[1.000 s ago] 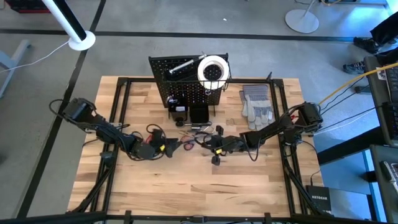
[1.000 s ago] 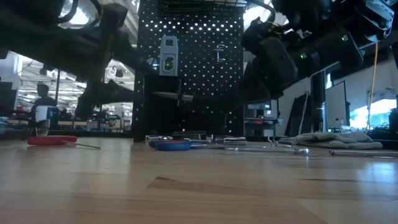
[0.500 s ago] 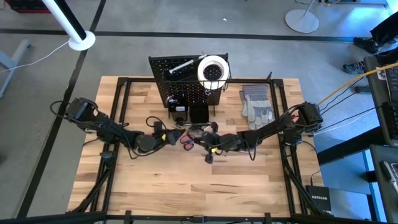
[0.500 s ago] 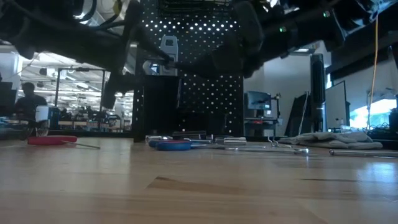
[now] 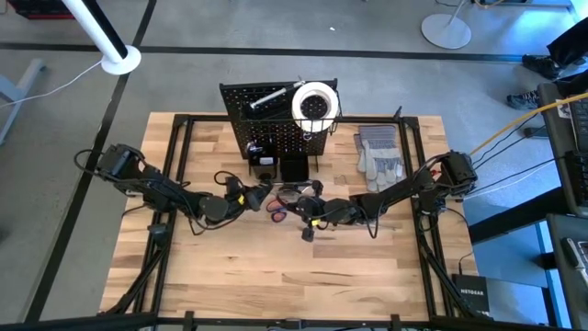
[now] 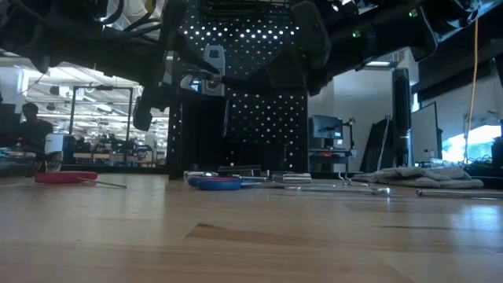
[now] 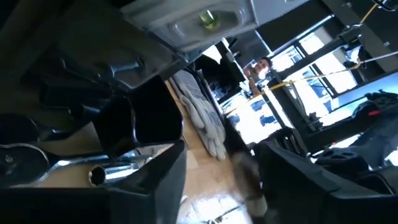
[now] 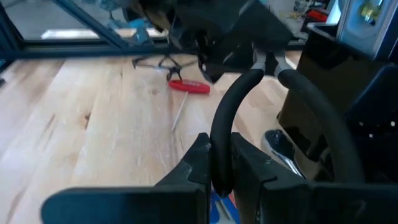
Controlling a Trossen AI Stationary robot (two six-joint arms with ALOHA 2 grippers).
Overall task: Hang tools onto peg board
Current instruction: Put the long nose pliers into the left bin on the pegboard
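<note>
Black-handled pliers (image 8: 267, 93) hang in the air between my two grippers, in front of the black peg board (image 5: 276, 129). My right gripper (image 8: 219, 146) is shut on one handle. My left gripper (image 5: 260, 195) faces it with fingers apart in the left wrist view (image 7: 227, 149), at the pliers' metal head (image 8: 266, 59). A white tape roll (image 5: 315, 101) sits in the wire basket at the board's top. A silver tool (image 5: 266, 97) hangs on the board. Other tools (image 6: 228, 181) lie on the table at the board's foot. My right gripper pinches one curved black handle of the pliers (image 8: 221, 163) between its two fingers, near that handle's free end. The fingers come nearly level from the table's right side and lie along the pliers. The pliers are lifted clear, head pointing away toward my left gripper. My left gripper's dark fingers (image 8: 233, 40) stand around the pliers' head; whether they touch it, I cannot tell.
Grey work gloves (image 5: 378, 156) lie right of the peg board. A red tool (image 8: 189, 86) and a thin rod lie on the wood on the left. Two small black bins (image 5: 280, 167) stand at the board's bottom. The near half of the table (image 5: 276, 285) is bare wood.
My right gripper has risen with the pliers and gone a little toward the table's left. My left gripper has gone toward the far edge and risen, up to the pliers' head, and has turned.
</note>
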